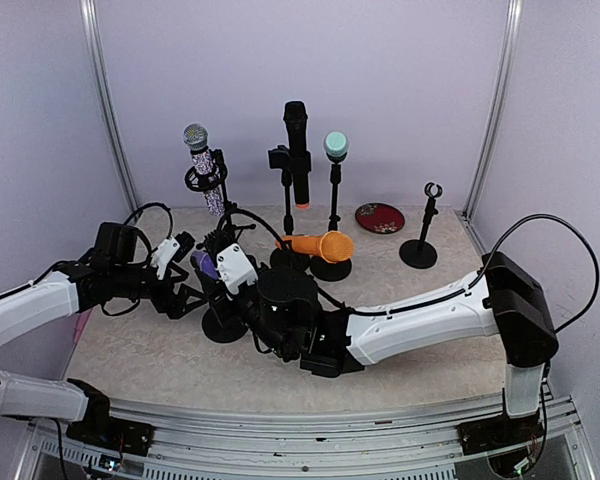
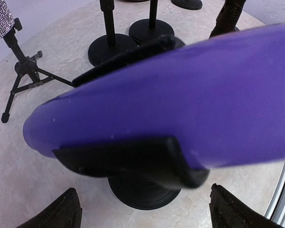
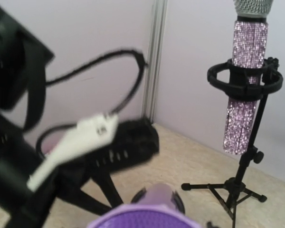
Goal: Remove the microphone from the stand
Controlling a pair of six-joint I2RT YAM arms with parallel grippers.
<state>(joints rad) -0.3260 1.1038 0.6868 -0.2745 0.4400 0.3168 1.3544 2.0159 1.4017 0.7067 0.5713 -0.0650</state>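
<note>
From above, the purple microphone (image 1: 204,263) lies tilted in its stand (image 1: 223,325) on the worktop (image 1: 135,362). It sits between the left hand (image 1: 188,270) and the right hand (image 1: 232,272), which is over it; whether that one pinches it I cannot tell.

At the left wrist, the fingertips (image 2: 61,211) are spread wide and clear of the microphone, which rests in the stand's black clip (image 2: 133,159).

At the right wrist, only the microphone's rounded end shows, at the bottom edge.

It looks light, stiff and smooth, probably slippery. The barrel just beside the clip seems the surest hold.
</note>
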